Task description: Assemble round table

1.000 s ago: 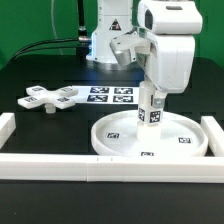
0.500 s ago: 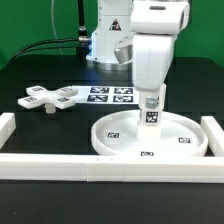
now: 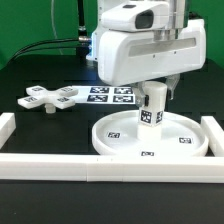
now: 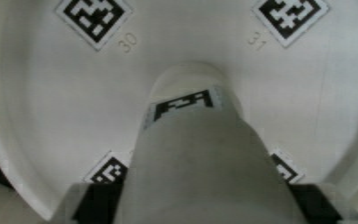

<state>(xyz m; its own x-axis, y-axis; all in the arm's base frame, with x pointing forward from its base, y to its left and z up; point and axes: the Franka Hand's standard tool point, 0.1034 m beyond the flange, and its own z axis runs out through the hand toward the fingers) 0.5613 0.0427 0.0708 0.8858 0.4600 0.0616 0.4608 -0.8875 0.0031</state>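
Note:
The large round rimmed disc (image 3: 112, 146) lies flat on the table near the front bar. The short cylindrical post (image 3: 152, 110) stands upright at the disc's centre, tags on its side. My gripper (image 3: 152, 91) comes straight down from above and is shut on the post's upper part. In the wrist view the post (image 4: 197, 130) runs down between my two black fingers (image 4: 101, 196) to the disc's floor (image 4: 179, 45), which carries four tags. The cross-shaped piece (image 3: 52, 98) lies loose on the black table at the exterior view's left, apart from the disc.
The marker board (image 3: 110, 95) lies flat behind the disc. Long white border bars run along the front (image 3: 90, 168), the left (image 3: 6, 124) and the right (image 3: 212, 136). The arm's base (image 3: 100, 30) and cables stand at the back.
My hand has turned about the upright post, and its broad white face now faces the camera. The post stays at the disc's centre. The cross-shaped piece has not moved.

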